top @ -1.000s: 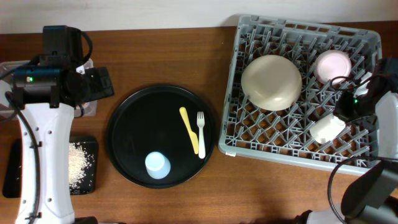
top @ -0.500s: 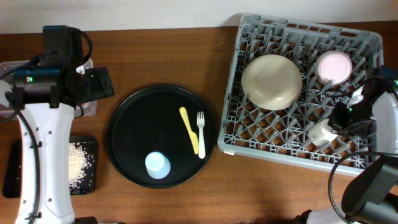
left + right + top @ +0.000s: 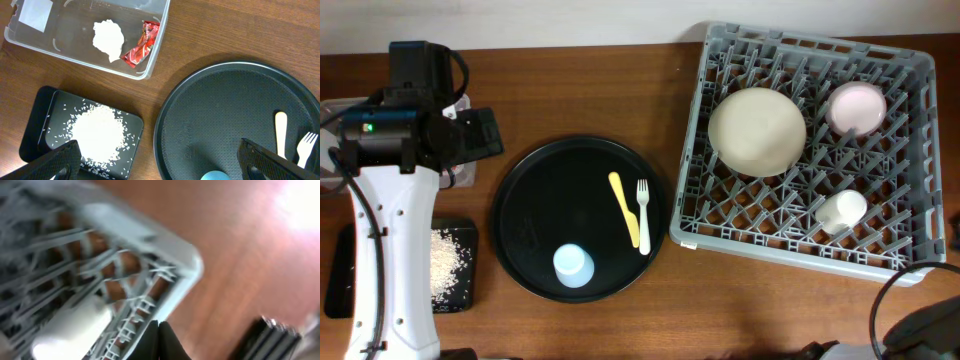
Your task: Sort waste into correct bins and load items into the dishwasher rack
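Observation:
The grey rack (image 3: 810, 42) holds the cream plate (image 3: 756, 130), the pink bowl (image 3: 855, 106) and the white cup (image 3: 842, 210). The light blue cup (image 3: 573, 265), yellow knife (image 3: 623, 208) and white fork (image 3: 643, 214) lie on the round black tray. In the left wrist view the clear tub (image 3: 160, 30) holds the tissue ball (image 3: 108, 39) and red wrapper (image 3: 142, 44). The shallow black tray (image 3: 45, 100) holds the rice (image 3: 97, 132). My left gripper (image 3: 160, 165) is open and empty above them. My right gripper (image 3: 160, 340) is shut and empty by the rack's corner (image 3: 150, 245), near the white cup (image 3: 70, 330).
The large round black tray (image 3: 540, 200) lies between the bins and the rack. My left arm (image 3: 390, 200) covers the clear tub in the overhead view. The right wrist view is blurred. Bare wooden table lies in front of the rack.
My right arm has drawn back to the right, to the edge of the overhead view, leaving the white cup in the rack. The left arm has not moved.

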`<act>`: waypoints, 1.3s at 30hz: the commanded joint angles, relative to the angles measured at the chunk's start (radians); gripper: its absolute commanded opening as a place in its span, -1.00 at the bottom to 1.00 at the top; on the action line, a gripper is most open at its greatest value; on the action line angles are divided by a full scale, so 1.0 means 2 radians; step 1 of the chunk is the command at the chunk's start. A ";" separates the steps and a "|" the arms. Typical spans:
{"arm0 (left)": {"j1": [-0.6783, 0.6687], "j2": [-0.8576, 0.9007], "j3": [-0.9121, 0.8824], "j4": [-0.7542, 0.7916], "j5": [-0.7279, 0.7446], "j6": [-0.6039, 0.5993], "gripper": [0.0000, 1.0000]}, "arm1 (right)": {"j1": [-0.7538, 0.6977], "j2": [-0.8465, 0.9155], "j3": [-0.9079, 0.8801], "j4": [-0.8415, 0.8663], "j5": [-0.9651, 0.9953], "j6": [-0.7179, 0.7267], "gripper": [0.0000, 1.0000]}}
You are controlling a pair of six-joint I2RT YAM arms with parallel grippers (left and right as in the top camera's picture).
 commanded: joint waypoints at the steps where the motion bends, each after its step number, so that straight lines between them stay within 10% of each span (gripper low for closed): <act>1: 0.001 -0.001 0.004 0.001 -0.005 -0.003 0.99 | -0.031 -0.006 -0.035 -0.003 0.005 0.065 -0.92; 39: 0.001 -0.001 0.004 0.001 -0.005 -0.003 0.99 | -0.036 0.026 -0.131 0.174 -0.039 0.080 -0.91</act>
